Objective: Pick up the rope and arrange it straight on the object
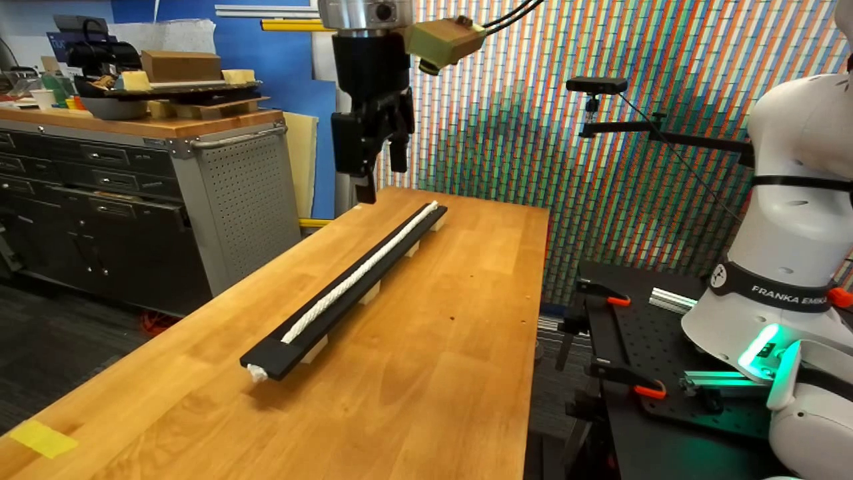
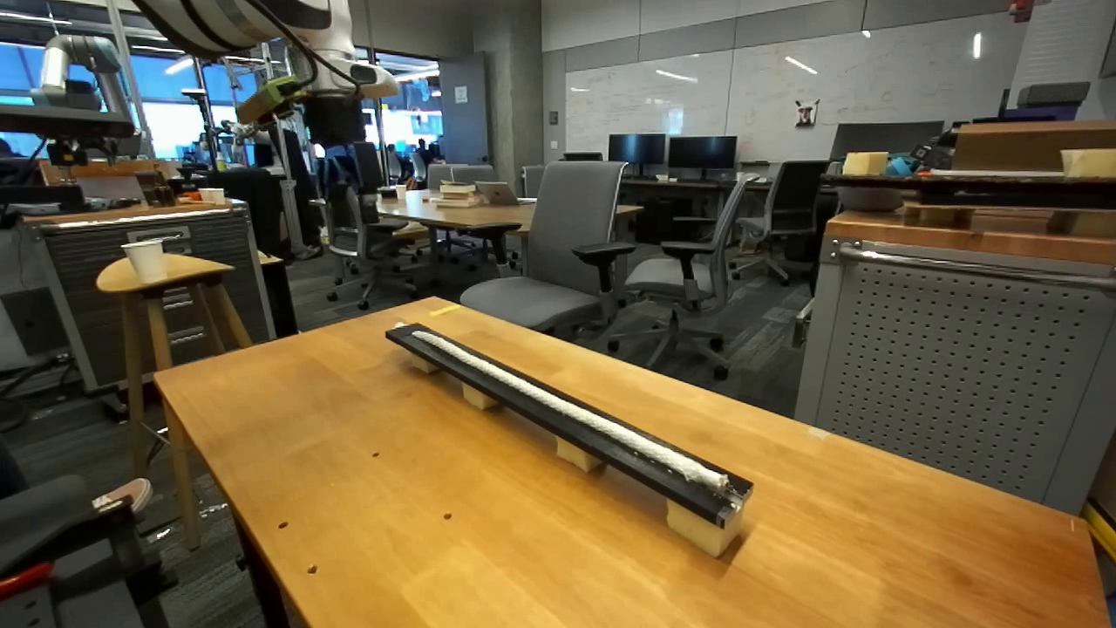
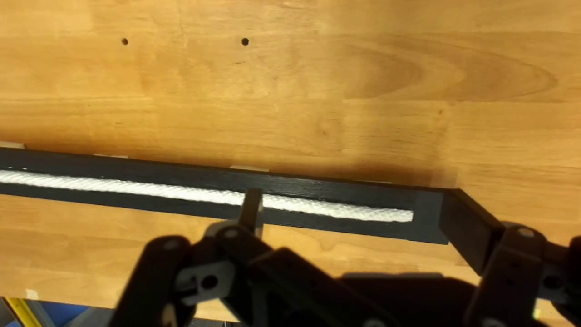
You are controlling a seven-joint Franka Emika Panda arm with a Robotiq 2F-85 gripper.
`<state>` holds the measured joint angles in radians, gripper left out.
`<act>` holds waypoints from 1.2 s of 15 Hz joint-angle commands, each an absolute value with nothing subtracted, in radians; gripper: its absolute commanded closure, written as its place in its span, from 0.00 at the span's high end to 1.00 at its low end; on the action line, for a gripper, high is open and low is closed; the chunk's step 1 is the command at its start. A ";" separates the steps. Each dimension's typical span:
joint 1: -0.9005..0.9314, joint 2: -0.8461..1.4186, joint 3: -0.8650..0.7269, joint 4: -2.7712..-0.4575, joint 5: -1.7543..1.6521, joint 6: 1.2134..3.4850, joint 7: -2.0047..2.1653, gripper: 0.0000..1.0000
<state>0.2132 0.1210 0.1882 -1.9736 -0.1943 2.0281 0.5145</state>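
Observation:
A long black bar stands raised on small pale blocks above the wooden tabletop. Along its top lies the white rope, nearly straight, in both exterior views. In the wrist view the rope runs down the middle of the bar and stops short of the right end. My gripper hangs in the air well above the bar, fingers pointing down. Its jaws are wide apart and hold nothing. From the wrist, my gripper overlaps the bar's end, one finger hiding a bit of rope.
Pale blocks support the bar from below. A white frayed tuft sticks out at one bar end. Yellow tape marks the tabletop. A grey tool cabinet and office chairs stand beyond the table's edge.

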 commanded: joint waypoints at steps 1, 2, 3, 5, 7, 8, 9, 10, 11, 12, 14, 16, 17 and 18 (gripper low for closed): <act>0.254 0.282 0.184 -1.786 -0.214 2.006 0.538 1.00; 0.265 0.321 0.178 -1.747 -0.200 2.007 0.550 1.00; 0.276 0.354 0.172 -1.715 -0.194 2.009 0.567 1.00; 0.293 0.416 0.159 -1.652 -0.167 2.008 0.611 1.00; 0.306 0.469 0.149 -1.600 -0.139 2.016 0.652 1.00; 0.314 0.494 0.144 -1.574 -0.131 2.020 0.667 1.00; 0.319 0.517 0.141 -1.549 -0.127 2.024 0.673 1.00; 0.326 0.536 0.136 -1.527 -0.122 2.033 0.684 1.00; 0.329 0.555 0.132 -1.508 -0.112 2.043 0.696 1.00; 0.332 0.572 0.131 -1.495 -0.102 2.054 0.696 1.00; 0.344 0.602 0.121 -1.478 -0.099 2.074 0.711 1.00; 0.356 0.625 0.113 -1.470 -0.103 2.087 0.730 1.00; 0.360 0.637 0.109 -1.466 -0.104 2.092 0.736 1.00; 0.364 0.646 0.107 -1.464 -0.101 2.096 0.741 1.00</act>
